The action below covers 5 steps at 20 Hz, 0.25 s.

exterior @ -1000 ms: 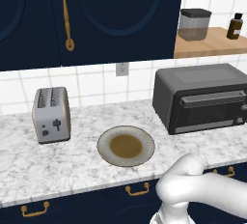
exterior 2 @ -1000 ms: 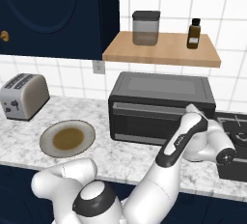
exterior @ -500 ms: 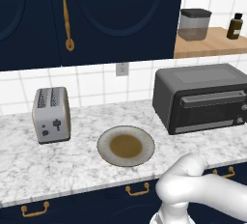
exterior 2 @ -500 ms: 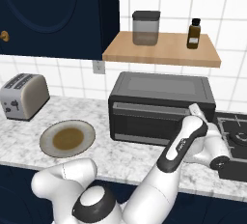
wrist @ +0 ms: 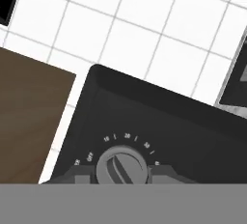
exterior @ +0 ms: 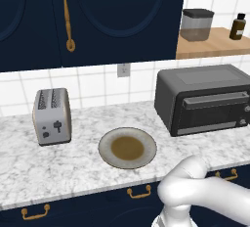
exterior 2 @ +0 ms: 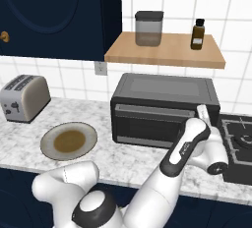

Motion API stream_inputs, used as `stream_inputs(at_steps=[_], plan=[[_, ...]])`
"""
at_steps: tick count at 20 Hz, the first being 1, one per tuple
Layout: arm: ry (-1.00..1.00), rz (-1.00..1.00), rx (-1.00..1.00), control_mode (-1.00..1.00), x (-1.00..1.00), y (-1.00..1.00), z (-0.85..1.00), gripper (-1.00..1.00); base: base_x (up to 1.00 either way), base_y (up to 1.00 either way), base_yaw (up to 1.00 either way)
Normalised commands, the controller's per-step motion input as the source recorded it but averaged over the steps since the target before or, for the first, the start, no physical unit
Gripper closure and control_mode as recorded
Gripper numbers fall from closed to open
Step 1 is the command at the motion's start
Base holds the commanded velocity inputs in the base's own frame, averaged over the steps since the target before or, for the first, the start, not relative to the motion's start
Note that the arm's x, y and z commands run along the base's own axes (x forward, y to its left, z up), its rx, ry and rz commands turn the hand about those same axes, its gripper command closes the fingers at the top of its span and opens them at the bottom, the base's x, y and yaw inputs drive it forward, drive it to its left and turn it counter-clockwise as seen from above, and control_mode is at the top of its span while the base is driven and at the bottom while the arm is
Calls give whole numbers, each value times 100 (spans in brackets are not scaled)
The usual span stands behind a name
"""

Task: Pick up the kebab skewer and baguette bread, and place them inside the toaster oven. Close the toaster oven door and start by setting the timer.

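The large dark grey boxy toaster oven stands on the white marble bench against the tiled wall, its wide windowed front door with grey bar handle standing shut. The kebab skewer and baguette cannot be made out through the dark window.

The white arm reaches to the oven's right front corner, where the tool sits at the control side. In the hand view a round grey timer knob with printed numerals lies directly ahead, very close. The fingertips are hidden, so whether the tool grips the knob cannot be told; its jaws are set apart.

A round beige plate with brown centre lies bare on the bench, between the oven and a silver two-slot toaster.
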Motion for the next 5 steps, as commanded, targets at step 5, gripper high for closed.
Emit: stream_inputs(at_steps=[5], plan=[[-3, -5, 27, -100, 0, 0, -5, 100, 0, 0, 0]])
